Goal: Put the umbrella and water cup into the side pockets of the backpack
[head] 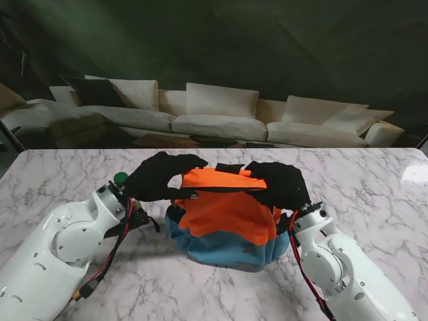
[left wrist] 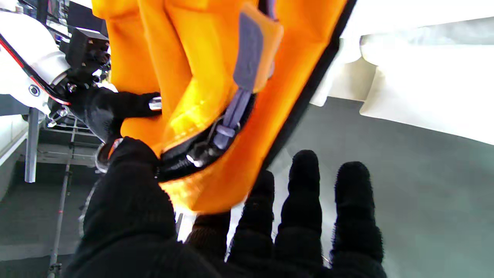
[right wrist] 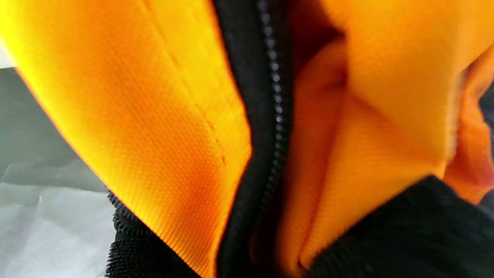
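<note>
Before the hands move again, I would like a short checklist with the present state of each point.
1. Backpack stands on the table: ok.
2. Left hand grips the backpack top: ok.
3. Right hand grips the top: ok, its fingers pinch the orange fabric.
4. Umbrella located: not ok, not in view.
5. Water cup located: cannot tell; only a green cap shows behind the left wrist.
6. Side pockets open: cannot tell.

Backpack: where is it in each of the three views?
Stand view: backpack at table centre, between both hands.
Left wrist view: its orange fabric and grey strap fill the upper middle.
Right wrist view: orange fabric fills nearly the whole frame.
Shared landmark: the black zipper.
</note>
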